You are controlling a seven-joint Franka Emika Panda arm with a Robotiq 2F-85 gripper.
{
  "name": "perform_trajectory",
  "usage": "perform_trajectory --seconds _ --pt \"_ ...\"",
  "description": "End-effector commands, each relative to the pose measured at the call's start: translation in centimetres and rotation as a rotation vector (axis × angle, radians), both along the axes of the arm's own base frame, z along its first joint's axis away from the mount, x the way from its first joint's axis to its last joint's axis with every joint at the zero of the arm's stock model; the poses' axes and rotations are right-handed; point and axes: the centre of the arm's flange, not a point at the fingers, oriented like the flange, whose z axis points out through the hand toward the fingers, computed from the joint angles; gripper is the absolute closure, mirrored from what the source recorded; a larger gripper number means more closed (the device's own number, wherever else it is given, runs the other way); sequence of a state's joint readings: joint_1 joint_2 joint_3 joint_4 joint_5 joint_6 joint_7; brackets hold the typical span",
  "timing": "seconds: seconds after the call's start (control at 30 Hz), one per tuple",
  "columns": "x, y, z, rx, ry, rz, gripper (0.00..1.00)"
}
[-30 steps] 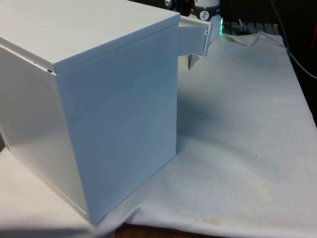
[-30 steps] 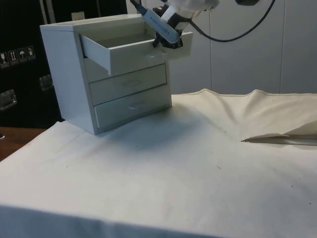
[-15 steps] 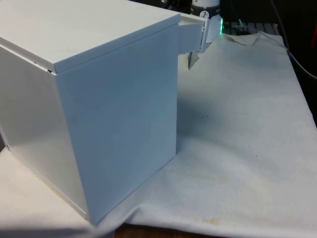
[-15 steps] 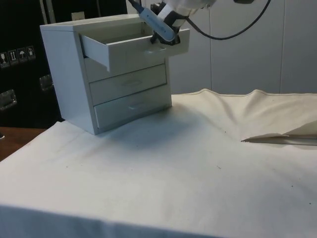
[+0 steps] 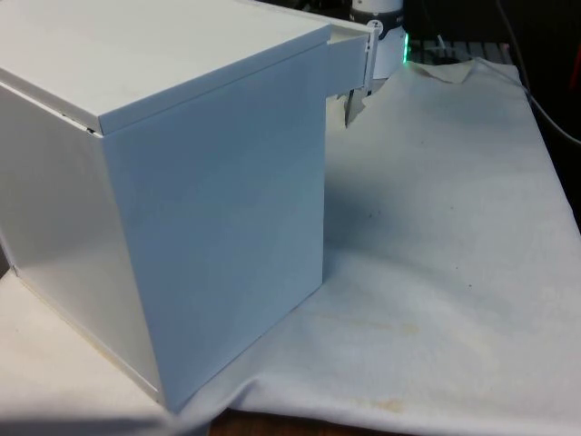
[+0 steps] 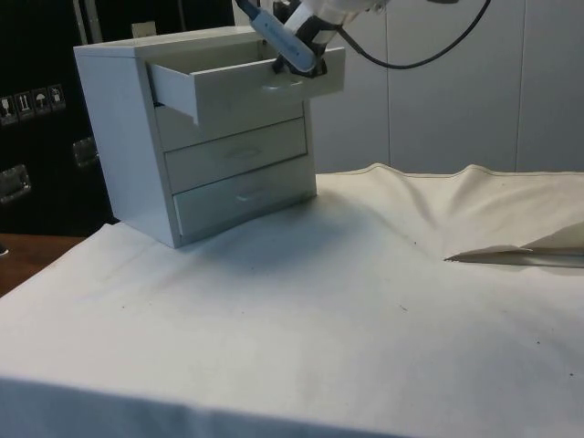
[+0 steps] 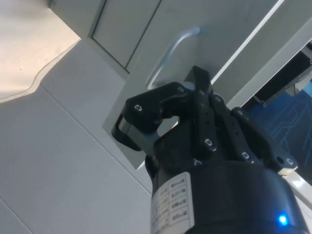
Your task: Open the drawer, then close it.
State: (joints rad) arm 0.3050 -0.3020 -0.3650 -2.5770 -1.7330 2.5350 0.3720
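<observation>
A white chest of four drawers (image 6: 119,137) stands on the cloth, turning its blank side (image 5: 182,182) to the front view. Its top drawer (image 6: 246,87) sticks out part of the way, and the drawer's end (image 5: 347,65) shows past the chest's corner. My black gripper (image 6: 306,66) is at the top drawer's front, and a dark slit in the cloth shows just below that drawer in the front view. In the wrist view the gripper (image 7: 187,90) is shut and pressed against the front panel right beside the curved metal handle (image 7: 168,56), with nothing held.
The two middle drawers (image 6: 242,151) and bottom drawer (image 6: 246,196) are shut. The white cloth (image 6: 365,319) spreads wide before the chest, with a raised fold (image 6: 511,255) at the side view's right. A black cable (image 6: 438,50) hangs behind the arm.
The top drawer has slid back into the chest by a few centimetres, and the gripper has moved with its front panel towards the chest.
</observation>
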Motion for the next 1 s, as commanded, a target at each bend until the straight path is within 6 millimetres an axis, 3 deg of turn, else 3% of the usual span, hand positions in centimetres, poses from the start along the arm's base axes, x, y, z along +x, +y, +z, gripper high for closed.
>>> perform_trajectory --seconds 0.0,0.97 --pt "0.3 -0.4 0.3 -0.01 -0.01 0.006 1.0" --pt "2.3 -1.6 1.3 -0.03 -0.031 -0.012 1.0"
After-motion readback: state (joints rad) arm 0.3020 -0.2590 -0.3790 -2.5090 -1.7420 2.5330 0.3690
